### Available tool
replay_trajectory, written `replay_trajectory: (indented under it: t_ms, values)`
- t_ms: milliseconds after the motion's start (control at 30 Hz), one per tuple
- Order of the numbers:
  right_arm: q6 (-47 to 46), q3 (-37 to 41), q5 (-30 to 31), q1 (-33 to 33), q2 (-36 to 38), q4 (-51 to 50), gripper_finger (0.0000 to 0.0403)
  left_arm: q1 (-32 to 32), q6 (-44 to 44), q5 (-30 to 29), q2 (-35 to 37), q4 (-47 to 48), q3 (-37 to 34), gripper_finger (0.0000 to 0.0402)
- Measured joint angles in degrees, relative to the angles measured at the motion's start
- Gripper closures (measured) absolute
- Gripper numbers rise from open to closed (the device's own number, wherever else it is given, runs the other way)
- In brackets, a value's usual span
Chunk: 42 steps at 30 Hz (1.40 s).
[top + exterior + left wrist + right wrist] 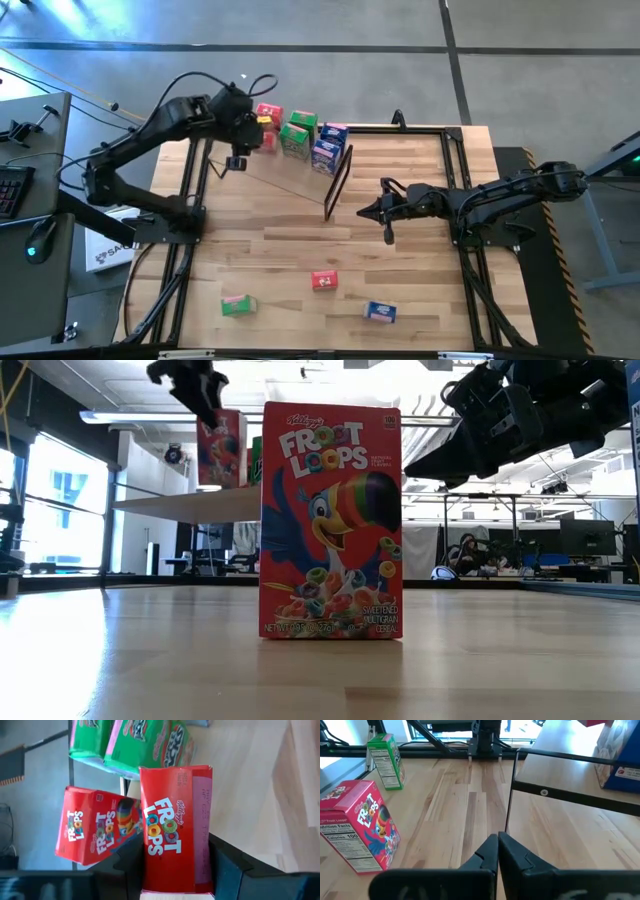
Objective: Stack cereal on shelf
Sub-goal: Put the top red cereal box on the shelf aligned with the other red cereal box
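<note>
Counting boxes from above: the shelf (290, 185) already carries a red box (268, 110), two green boxes (298, 133) and two blue boxes (329, 148), bunched along its far edge. A sixth is arriving now, a red Froot Loops box (175, 827) clamped between the left gripper's (252, 130) dark fingers (227, 865), hovering at that same far edge of the shelf, just beside the red one already there. So I'd call it five placed, one in hand, three to go.

Those three stand on the tabletop (420, 270), on the near side, well apart from the shelf: a green one (238, 305), a red one (324, 281) and a blue one (380, 312).

Orientation of the held box: in the left wrist view its long axis runs straight out along the fingers, top end facing the camera, the pads pressing its broad front and back. The low view shows it hanging upright above the shelf board, long axis vertical, so it looks ready to go down standing.

The right gripper (372, 212) waits just off the shelf's black frame end (338, 183), fingers pressed together, carrying nothing.
</note>
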<state>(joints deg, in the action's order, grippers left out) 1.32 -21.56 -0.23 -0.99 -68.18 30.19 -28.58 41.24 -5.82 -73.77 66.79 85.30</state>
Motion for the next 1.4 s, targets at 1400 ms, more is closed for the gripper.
replay_trajectory:
  t_ms: [1400]
  values:
    - [-0.4,0.0,0.0,0.0,0.0,-0.3,0.0403,-2.6,-4.6,-4.1,-3.0,0.6,0.0,0.0201]
